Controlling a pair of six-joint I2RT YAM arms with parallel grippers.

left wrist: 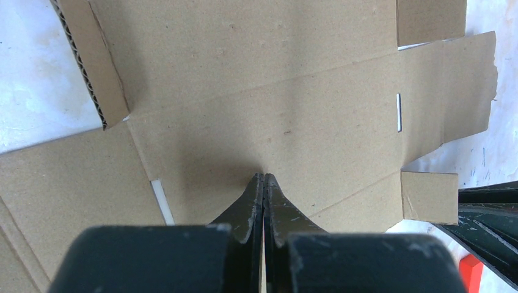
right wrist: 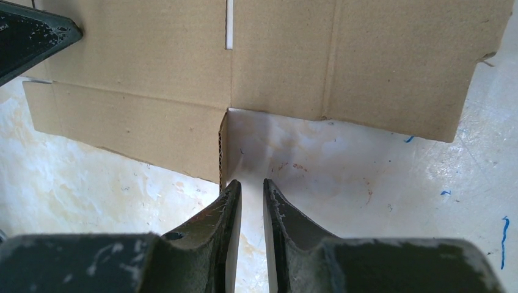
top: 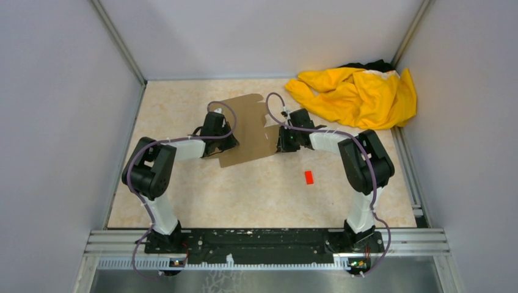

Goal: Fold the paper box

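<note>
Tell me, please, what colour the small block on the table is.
The block is red, clearest in the top external view.

No readable text on paper box (top: 249, 129); none elsewhere

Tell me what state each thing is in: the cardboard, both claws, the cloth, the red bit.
paper box: unfolded sheet lying on the table, one flap edge raised.
left gripper: shut, tips down on the sheet.
right gripper: slightly open, empty, at the sheet's edge.
yellow cloth: crumpled in the far right corner.
red block: lying loose on the table, untouched.
</note>
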